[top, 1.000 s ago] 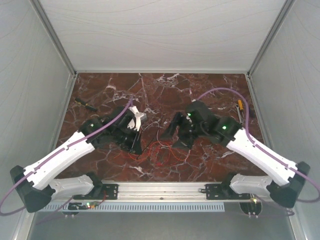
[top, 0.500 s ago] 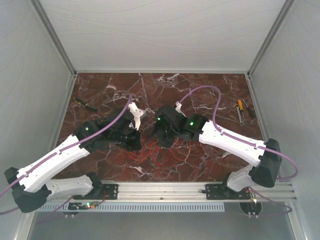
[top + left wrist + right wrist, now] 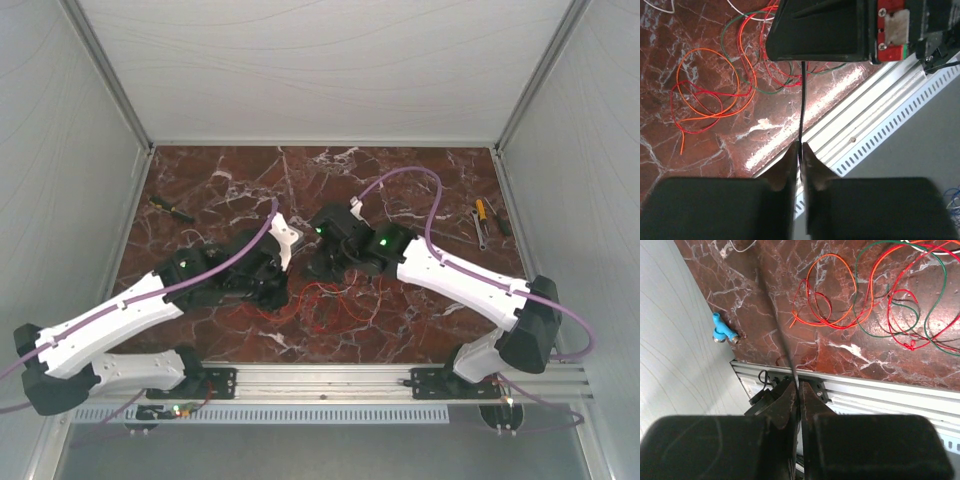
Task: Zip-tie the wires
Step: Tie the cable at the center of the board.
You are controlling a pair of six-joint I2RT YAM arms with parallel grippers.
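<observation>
The zip tie (image 3: 802, 105) is a thin black strip held at both ends, above the table. My left gripper (image 3: 801, 151) is shut on one end. From there the strip runs straight to the dark body of the right gripper (image 3: 820, 30). In the right wrist view my right gripper (image 3: 799, 388) is shut on the zip tie (image 3: 784, 340), which looks blurred as it leads away. The wires (image 3: 335, 300), thin red, orange, green and white, lie in loose loops on the marble below and in front of both grippers; they show as wires (image 3: 715, 95) and wires (image 3: 855, 295) in the wrist views.
A yellow-handled screwdriver (image 3: 481, 214) lies at the table's right edge. A small dark tool (image 3: 170, 208) lies at the far left. A blue T-shaped fitting (image 3: 720, 331) sits near the wall. The aluminium rail (image 3: 330, 378) borders the near edge.
The right arm has swung left to meet the left gripper, and its jaws have gone from open to shut on the zip tie. The left gripper stayed shut and hardly moved.
</observation>
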